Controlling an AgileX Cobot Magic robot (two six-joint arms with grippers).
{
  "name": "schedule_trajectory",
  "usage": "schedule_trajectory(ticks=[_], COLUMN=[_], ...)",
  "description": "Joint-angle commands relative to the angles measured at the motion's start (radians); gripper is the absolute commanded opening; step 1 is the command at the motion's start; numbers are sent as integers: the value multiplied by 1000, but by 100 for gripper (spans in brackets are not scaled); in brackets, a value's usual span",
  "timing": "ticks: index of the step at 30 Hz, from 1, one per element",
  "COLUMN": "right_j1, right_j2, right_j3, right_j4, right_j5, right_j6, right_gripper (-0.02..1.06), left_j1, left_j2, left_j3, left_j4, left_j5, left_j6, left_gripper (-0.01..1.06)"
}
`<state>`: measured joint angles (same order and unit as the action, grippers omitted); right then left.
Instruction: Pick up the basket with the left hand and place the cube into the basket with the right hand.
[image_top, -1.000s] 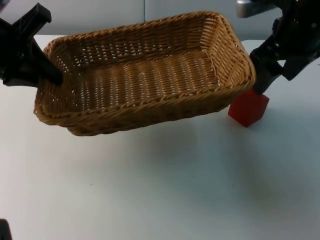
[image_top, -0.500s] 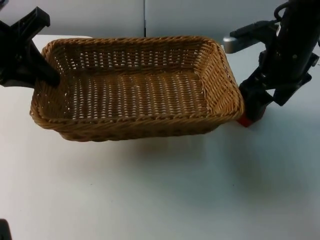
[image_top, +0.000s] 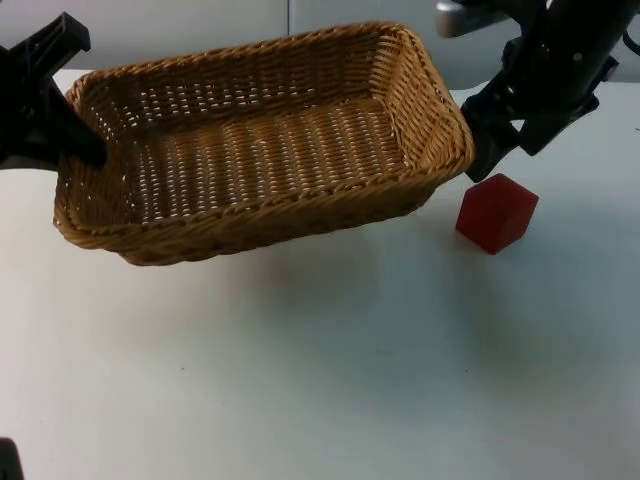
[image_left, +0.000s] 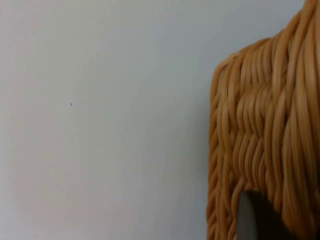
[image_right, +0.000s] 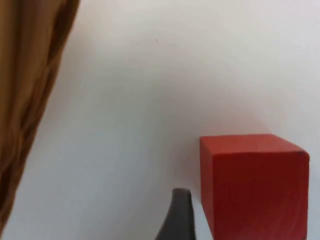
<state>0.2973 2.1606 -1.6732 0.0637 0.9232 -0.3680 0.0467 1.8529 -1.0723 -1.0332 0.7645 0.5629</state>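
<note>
A woven wicker basket (image_top: 250, 150) hangs tilted above the table. My left gripper (image_top: 85, 150) is shut on its left rim; the left wrist view has the basket's weave (image_left: 265, 135) close up behind a black fingertip (image_left: 255, 220). The red cube (image_top: 497, 212) rests on the white table just right of the basket's right end. My right gripper (image_top: 487, 160) hovers open just above and behind the cube, not touching it. In the right wrist view the cube (image_right: 255, 185) lies beside one fingertip (image_right: 177, 215), with the basket's edge (image_right: 30, 90) off to the side.
The basket's right end is close to the right arm (image_top: 545, 70). The white table (image_top: 320, 370) stretches bare toward the front. The grey partition wall (image_top: 200, 25) stands behind the basket.
The right gripper has moved aside from the cube, which stays on the table and is uncovered again. The basket's right end has swung toward the back in the left gripper.
</note>
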Motion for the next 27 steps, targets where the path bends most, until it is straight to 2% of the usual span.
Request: schedule_trajectory(ticks=[1, 21, 27], right_j1=[22, 22, 22], right_j2=[0, 97, 99], right_j3=[-8, -6, -6], right_j4=[107, 115, 72], right_j5=[-29, -27, -26], right_j6=[11, 10, 31], right_gripper=[70, 70, 69], left_j1=[-20, -20, -20], left_j2=[-15, -15, -15], left_j3=[-11, -11, -11], left_j4=[-75, -73, -73], left_j5=[100, 94, 94], left_j6=[-10, -10, -10], left_gripper=[0, 0, 0])
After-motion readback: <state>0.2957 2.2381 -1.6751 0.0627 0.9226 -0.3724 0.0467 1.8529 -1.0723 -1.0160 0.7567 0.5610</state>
